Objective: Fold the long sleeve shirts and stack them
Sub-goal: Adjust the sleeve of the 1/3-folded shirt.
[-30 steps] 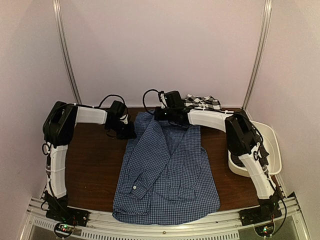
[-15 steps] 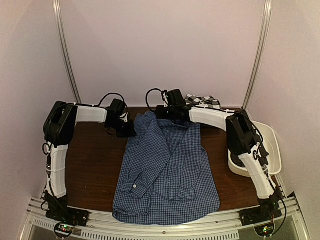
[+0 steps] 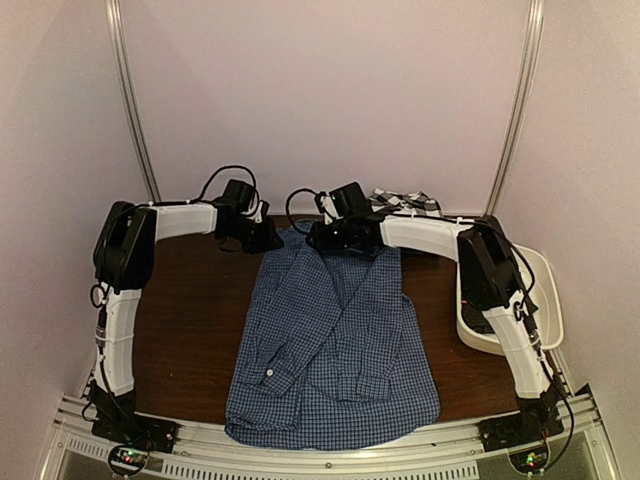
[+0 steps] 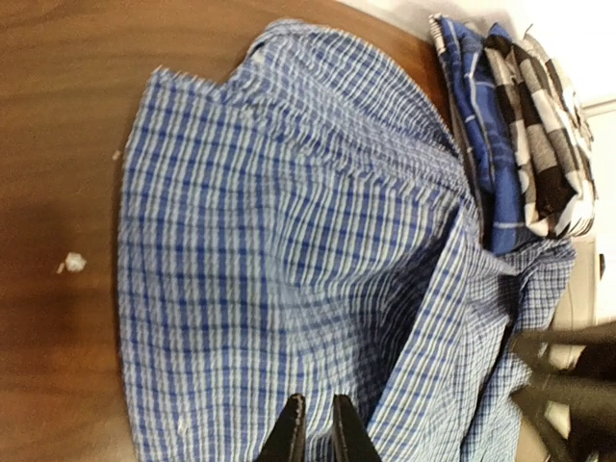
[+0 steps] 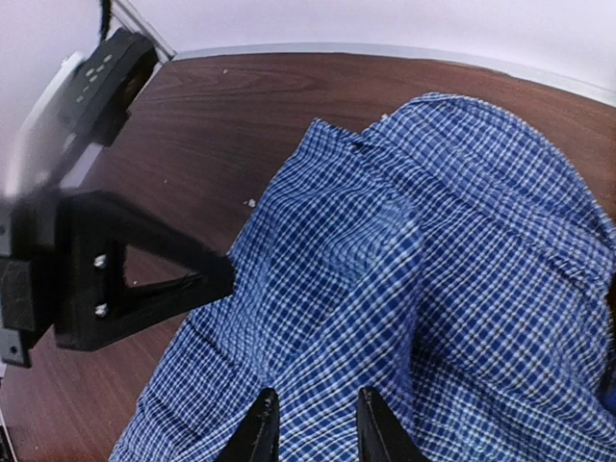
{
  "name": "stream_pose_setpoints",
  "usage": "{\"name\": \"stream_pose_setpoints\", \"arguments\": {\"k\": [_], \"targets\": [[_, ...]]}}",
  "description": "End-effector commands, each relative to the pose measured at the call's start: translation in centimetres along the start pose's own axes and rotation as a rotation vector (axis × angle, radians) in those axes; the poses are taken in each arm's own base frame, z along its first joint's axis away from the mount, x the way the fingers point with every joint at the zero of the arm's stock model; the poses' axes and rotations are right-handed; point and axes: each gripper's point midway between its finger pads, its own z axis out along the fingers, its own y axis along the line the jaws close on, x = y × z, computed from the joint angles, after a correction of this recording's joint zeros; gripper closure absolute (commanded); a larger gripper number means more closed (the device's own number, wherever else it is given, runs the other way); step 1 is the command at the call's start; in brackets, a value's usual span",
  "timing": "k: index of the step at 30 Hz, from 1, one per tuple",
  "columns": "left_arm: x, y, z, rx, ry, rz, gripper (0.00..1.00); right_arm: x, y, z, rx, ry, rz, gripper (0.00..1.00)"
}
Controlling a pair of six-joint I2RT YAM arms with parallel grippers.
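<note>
The blue-and-white fine-check shirt lies flat on the brown table, sleeves folded over its front. My left gripper sits at its far left shoulder. In the left wrist view its jaws are nearly closed, empty above the cloth. My right gripper is at the collar. Its jaws are partly open above the cloth, holding nothing. The black-and-white large-check shirt lies folded at the back, over a blue cloth. No lettering shows.
A white plastic tub stands at the right table edge beside the right arm. Metal posts rise at the back corners. A small white crumb lies on the wood. My left gripper's finger shows close by in the right wrist view.
My left gripper has moved back and right, from beside the shirt's shoulder to its far edge. My right gripper has shifted slightly forward and left at the collar.
</note>
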Motion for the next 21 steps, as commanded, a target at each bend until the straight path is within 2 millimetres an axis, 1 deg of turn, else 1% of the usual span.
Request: {"name": "stream_pose_setpoints", "arguments": {"k": [1, 2, 4, 5, 6, 9, 12, 15, 18, 21], "targets": [[-1.0, -0.1, 2.5, 0.059, -0.003, -0.001, 0.89, 1.5, 2.4, 0.8, -0.124, 0.045, 0.03, 0.72], [-1.0, 0.2, 2.9, 0.053, 0.001, -0.005, 0.89, 1.9, 2.2, 1.4, -0.129, 0.05, 0.036, 0.73], [-1.0, 0.7, 3.7, 0.045, 0.008, -0.008, 0.89, 2.0, 1.7, 2.5, -0.127, 0.053, 0.044, 0.74], [-0.9, 1.3, 4.3, 0.034, 0.016, -0.013, 0.89, 2.2, 1.1, 3.2, -0.119, 0.054, 0.053, 0.74], [-1.0, 1.4, 4.4, 0.032, 0.016, -0.014, 0.89, 2.1, 0.6, 3.7, -0.113, 0.047, 0.063, 0.74], [-0.6, 2.7, 5.5, 0.01, 0.036, -0.031, 0.89, 1.4, -1.6, 4.8, -0.091, 0.017, 0.111, 0.74], [-0.7, 2.9, 5.6, 0.007, 0.038, -0.031, 0.89, 1.2, -3.7, 5.9, -0.084, -0.003, 0.173, 0.74], [-1.2, 2.3, 5.3, 0.014, 0.035, -0.019, 0.89, 1.2, -5.1, 6.8, -0.104, -0.01, 0.223, 0.73], [-2.1, 1.3, 4.4, 0.023, 0.024, 0.008, 0.89, 0.9, -4.9, 6.9, -0.148, -0.006, 0.24, 0.7], [-3.2, 0.0, 3.1, 0.036, 0.003, 0.041, 0.87, -0.4, -3.7, 6.0, -0.19, -0.025, 0.235, 0.65]]}}
